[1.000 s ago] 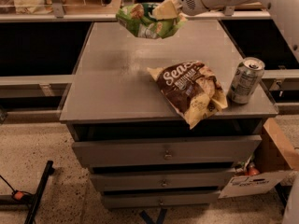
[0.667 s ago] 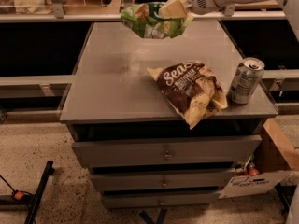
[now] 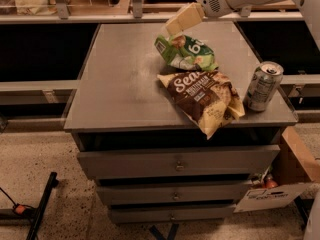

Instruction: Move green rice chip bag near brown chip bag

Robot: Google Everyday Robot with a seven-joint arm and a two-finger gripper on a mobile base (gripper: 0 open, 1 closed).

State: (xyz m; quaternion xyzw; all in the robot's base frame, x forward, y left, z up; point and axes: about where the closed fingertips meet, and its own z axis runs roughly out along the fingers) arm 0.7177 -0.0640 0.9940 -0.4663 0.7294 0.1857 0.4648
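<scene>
The green rice chip bag (image 3: 190, 54) is down at the tabletop, its lower edge touching the back of the brown chip bag (image 3: 202, 96). The brown bag lies flat near the table's front right, with one corner over the front edge. My gripper (image 3: 175, 30) comes in from the upper right and is open above the green bag, well above the table.
A silver drink can (image 3: 262, 85) stands upright right of the brown bag, near the table's right edge. The grey table (image 3: 120, 79) has drawers (image 3: 175, 164) below. A cardboard box (image 3: 300, 159) sits on the floor at the right. Shelving runs behind the table.
My gripper has opened and let go of the green bag, which has gone down from above the table's back edge to the tabletop just behind the brown bag.
</scene>
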